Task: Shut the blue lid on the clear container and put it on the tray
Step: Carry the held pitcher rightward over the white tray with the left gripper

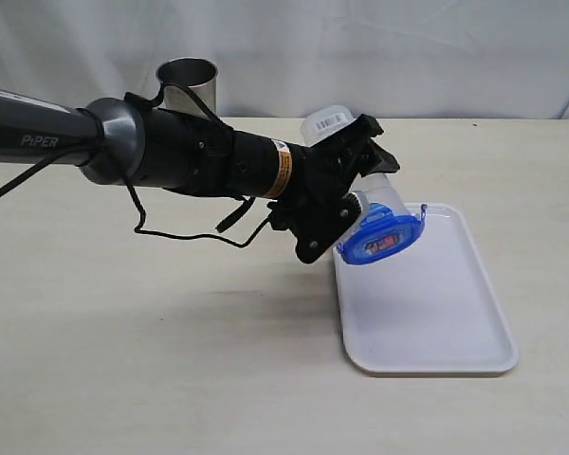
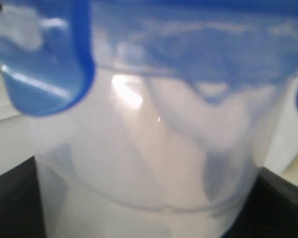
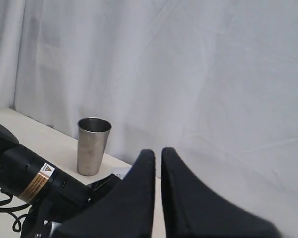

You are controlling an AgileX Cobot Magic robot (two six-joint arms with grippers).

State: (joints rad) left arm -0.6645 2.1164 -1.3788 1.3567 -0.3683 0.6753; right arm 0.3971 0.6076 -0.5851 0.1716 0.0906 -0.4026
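Container of clear translucent plastic (image 1: 387,192), tall and slightly tapered, hangs in the air tipped almost onto its side, above the tray's far left corner and apart from it. Its small bright-blue plastic lid (image 1: 384,237), rounded-octagonal with a sticker at the centre, sits on the mouth and faces the tray's near side. In the left wrist view one blue snap tab (image 2: 44,74) lies down over the container wall; whether it is latched I cannot tell. The black left hand (image 1: 344,188) is clamped around the container's body just behind the lid, one finger above and one below. The flat white rectangular plastic tray (image 1: 455,313), low-rimmed with rounded corners, lies on the pale beige table (image 1: 123,360). Well to the left of the tray and behind it, a grey stainless-steel cup (image 1: 188,81) stands upright. The right hand (image 3: 157,154) shows only in its own wrist view, its two dark fingers drawn nearly together with a thin slit between them.
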